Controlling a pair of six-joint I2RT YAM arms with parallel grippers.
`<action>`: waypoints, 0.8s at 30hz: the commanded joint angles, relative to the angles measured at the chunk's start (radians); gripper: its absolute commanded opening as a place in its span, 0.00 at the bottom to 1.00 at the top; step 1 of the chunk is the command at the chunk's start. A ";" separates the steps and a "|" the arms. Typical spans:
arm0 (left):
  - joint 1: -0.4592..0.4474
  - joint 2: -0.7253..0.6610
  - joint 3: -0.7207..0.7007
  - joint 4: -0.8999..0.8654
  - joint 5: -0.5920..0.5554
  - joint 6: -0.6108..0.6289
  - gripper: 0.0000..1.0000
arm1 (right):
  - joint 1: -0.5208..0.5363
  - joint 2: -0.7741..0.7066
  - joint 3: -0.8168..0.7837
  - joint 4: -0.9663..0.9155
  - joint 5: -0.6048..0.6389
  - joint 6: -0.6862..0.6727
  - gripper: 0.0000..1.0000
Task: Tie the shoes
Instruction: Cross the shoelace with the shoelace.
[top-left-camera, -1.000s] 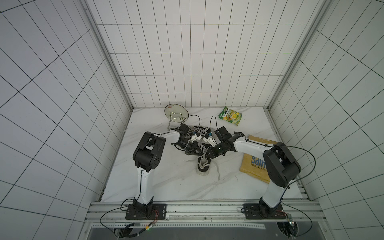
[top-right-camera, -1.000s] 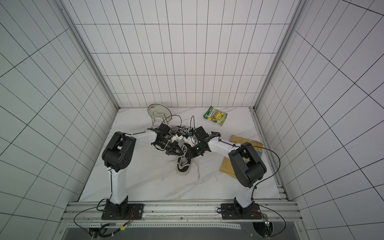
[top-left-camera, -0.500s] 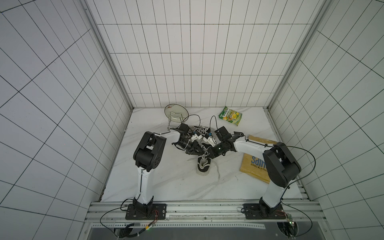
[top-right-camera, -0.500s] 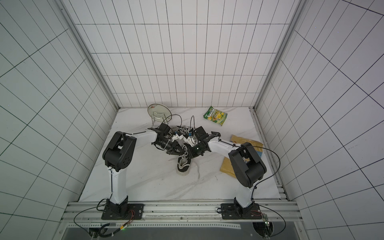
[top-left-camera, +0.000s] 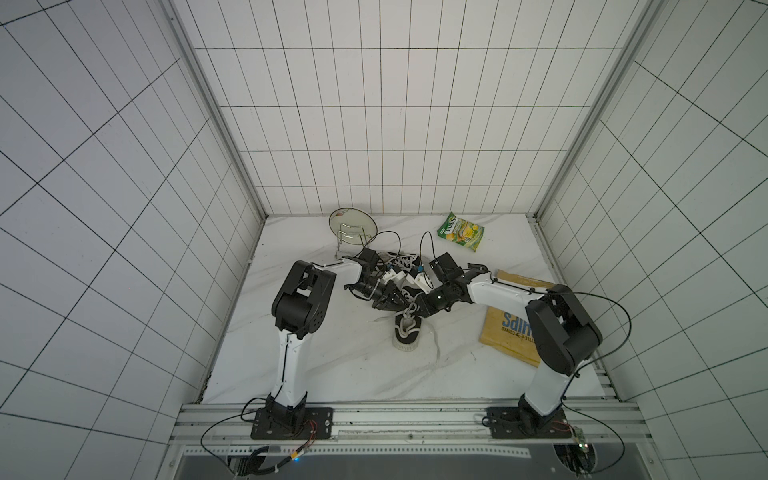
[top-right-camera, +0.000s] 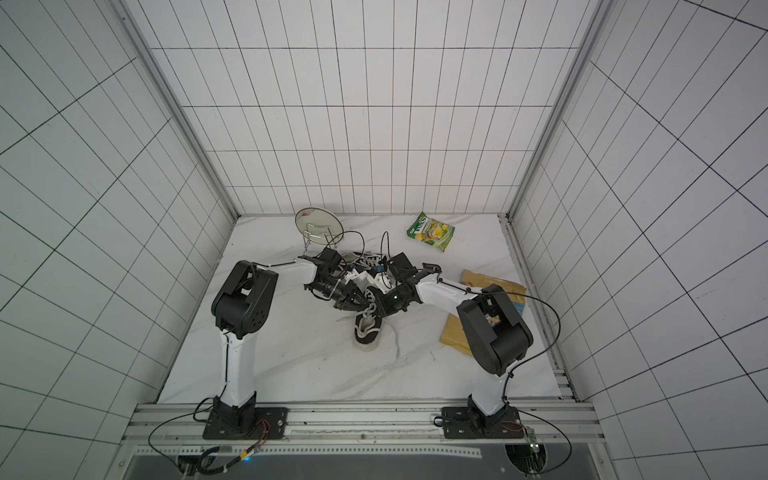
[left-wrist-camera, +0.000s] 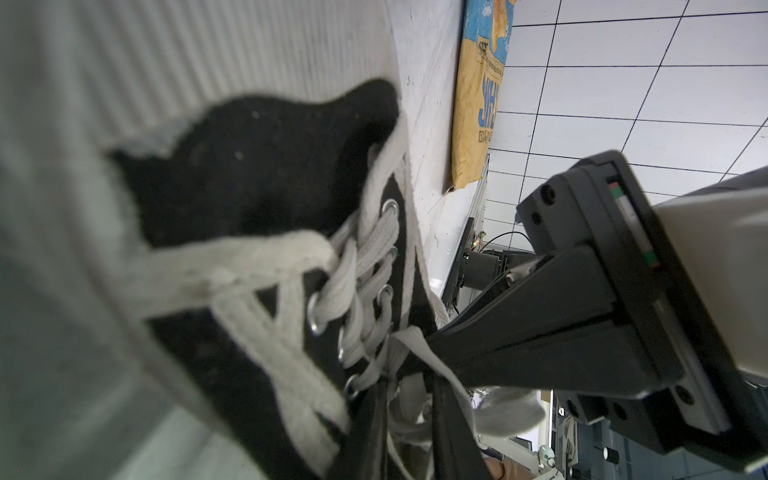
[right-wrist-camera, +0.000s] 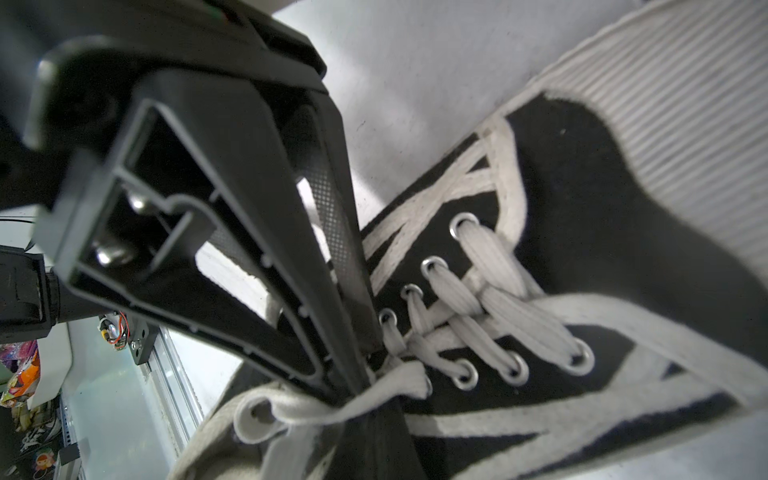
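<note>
Reading print: yellow bag (top-left-camera: 509, 328), right side of the tabletop (top-left-camera: 332, 357); blue block letters "HIPS", upside-down in the top left view, with a small "COOKED" line beside them.
Green bag (top-left-camera: 461, 231): far right; logo too small to read.
Count: shoes 2, bags 2, plate 1, wire stand 1.
Near shoe (top-left-camera: 407, 334): mid-tabletop, on its sole; black canvas, white ribbed toe cap pointing near.
Far shoe (top-left-camera: 402, 262): just behind both grippers, mostly hidden; white lacing shows.
Laces (right-wrist-camera: 519, 316): thick, white, run through metal eyelets; loose strands bunched at the near shoe's tongue end.
Right gripper (left-wrist-camera: 419, 353): jaws pressed together, pinching the laces by the near shoe's top eyelets.
Left gripper (right-wrist-camera: 351, 384): jaws a little apart, a lace strand between them; whether they press on it, cannot tell.
Plate (top-left-camera: 353, 220): upright in the wire stand (top-left-camera: 351, 240), far side, left of centre.
</note>
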 joint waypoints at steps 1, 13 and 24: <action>-0.010 0.031 0.021 -0.010 0.019 0.020 0.22 | 0.007 -0.002 0.026 0.058 -0.022 0.000 0.00; -0.009 0.055 0.047 -0.109 -0.035 0.044 0.18 | -0.003 -0.029 -0.001 0.098 -0.011 0.022 0.00; -0.010 0.048 0.049 -0.113 0.028 0.075 0.00 | -0.005 -0.024 0.002 0.108 -0.018 0.026 0.00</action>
